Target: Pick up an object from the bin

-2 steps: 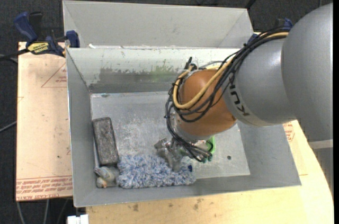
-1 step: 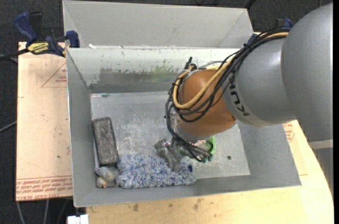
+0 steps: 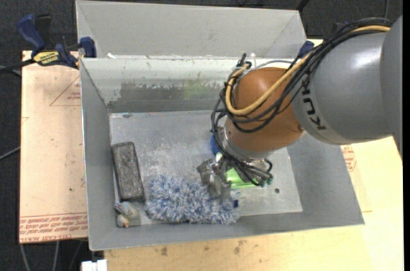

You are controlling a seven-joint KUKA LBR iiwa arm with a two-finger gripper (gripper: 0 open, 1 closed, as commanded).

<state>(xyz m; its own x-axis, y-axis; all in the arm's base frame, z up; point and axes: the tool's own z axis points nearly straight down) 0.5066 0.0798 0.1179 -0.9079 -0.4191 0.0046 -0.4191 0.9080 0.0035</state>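
The pincer (image 3: 216,184) is low in the bin (image 3: 192,39), down at floor level beneath the arm's orange cover (image 3: 262,109). Whether it is wide or narrow cannot be told from this angle, and nothing can be seen gripped in it.

Touching it or just beside it, on the side away from the arm, is the near end of a fluffy blue-and-white cloth (image 3: 186,200), which spreads along the floor from there. On its other side, partly under the wrist, lies a flat green thing (image 3: 246,177). One of these two is the likely target, though which one is not clear.

Just beyond the cloth, a grey block (image 3: 127,170) lies flat, with a small pale thing (image 3: 127,217) near its end.

As for progress, the descent looks done, but the pick is not made: everything rests on the bin floor, so closing on a thing and lifting it clear remain.
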